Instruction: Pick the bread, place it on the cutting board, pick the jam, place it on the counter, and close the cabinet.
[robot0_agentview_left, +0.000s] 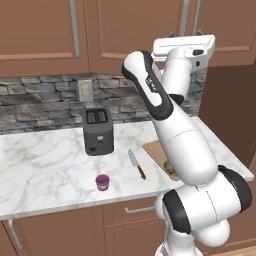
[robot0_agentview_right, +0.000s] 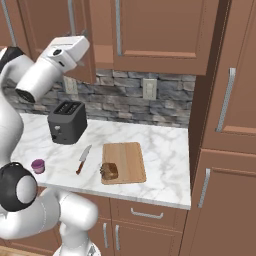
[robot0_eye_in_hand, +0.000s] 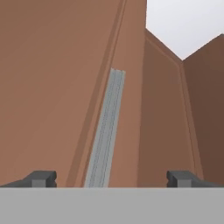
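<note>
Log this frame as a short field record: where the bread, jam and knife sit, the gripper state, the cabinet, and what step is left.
bread: small dark-brown crusty lump, on the light tan wooden cutting board, at its near left corner
jam: tiny purple jar, on the white marble counter, in front of the black toaster
knife: red-handled, on the counter between jar and board
gripper: open, empty, raised at the cabinet
cabinet: reddish-brown wooden door, silver bar handle ahead between the fingertips
remaining: closing the cabinet, by the look of it
</note>
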